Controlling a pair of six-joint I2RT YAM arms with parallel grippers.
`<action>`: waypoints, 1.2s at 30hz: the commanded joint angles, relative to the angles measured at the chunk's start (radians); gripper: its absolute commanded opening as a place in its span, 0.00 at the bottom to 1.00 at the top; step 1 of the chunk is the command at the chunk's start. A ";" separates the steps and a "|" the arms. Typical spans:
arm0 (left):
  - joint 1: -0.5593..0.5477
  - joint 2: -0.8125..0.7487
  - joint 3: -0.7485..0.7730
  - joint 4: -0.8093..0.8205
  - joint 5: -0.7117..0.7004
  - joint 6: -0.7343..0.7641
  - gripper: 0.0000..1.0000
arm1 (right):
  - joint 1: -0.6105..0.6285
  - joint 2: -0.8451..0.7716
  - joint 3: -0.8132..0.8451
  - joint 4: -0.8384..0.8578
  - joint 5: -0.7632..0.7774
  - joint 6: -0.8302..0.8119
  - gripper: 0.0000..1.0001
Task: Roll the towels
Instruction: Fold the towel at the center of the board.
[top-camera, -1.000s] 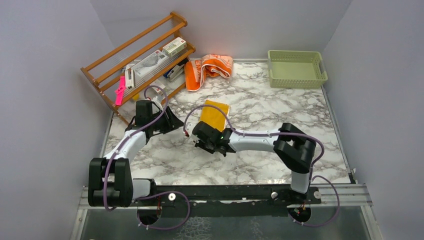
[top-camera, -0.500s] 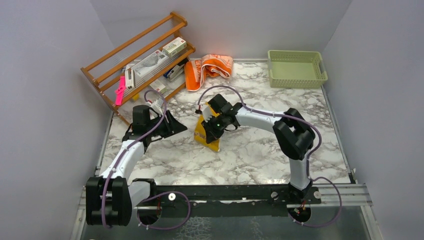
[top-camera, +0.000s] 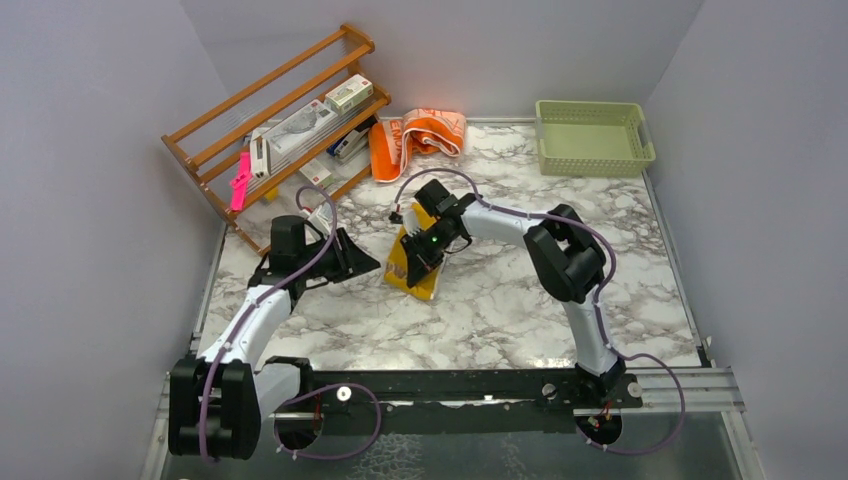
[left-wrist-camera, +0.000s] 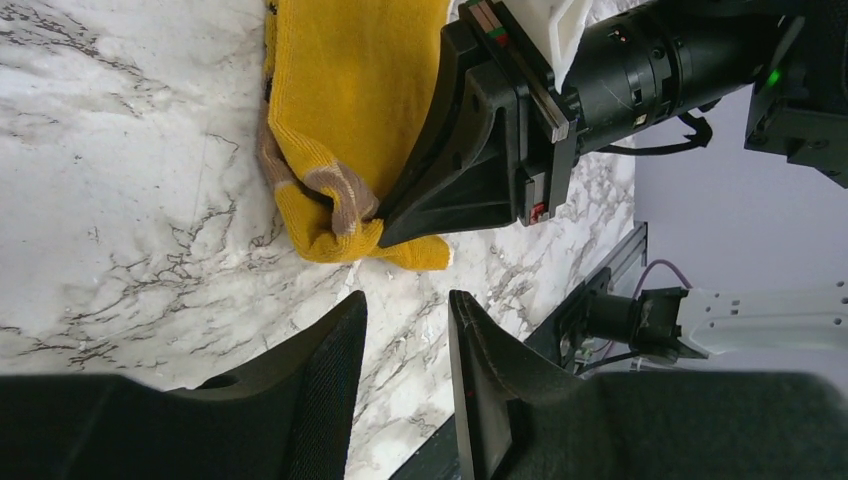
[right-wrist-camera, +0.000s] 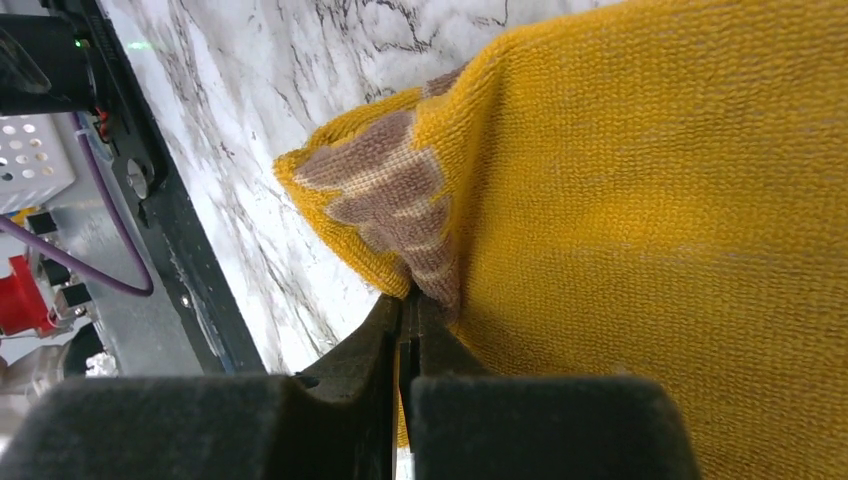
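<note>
Pinching a folded edge of the yellow towel (left-wrist-camera: 350, 90) on the table (top-camera: 520, 300), right gripper (right-wrist-camera: 405, 300) clamped tight; left gripper (left-wrist-camera: 407, 300) just beside, jaws parted, holding nothing; orange towel (top-camera: 420, 135) lies by the rack (top-camera: 280, 110)

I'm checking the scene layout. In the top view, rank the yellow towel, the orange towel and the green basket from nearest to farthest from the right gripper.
1. The yellow towel: pinched in the right gripper, mid-scene.
2. The orange towel: at the back, left of centre.
3. The green basket: back right corner.
</note>
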 joint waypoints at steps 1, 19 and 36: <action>-0.008 -0.025 0.010 0.002 -0.023 -0.012 0.38 | 0.001 -0.029 0.029 -0.040 -0.002 -0.018 0.01; -0.009 0.052 0.048 0.010 -0.058 -0.031 0.36 | 0.139 -0.498 -0.415 0.153 0.404 -0.047 1.00; -0.199 0.130 0.055 0.098 -0.150 -0.044 0.00 | 0.249 -0.599 -0.565 0.518 0.683 -0.028 0.04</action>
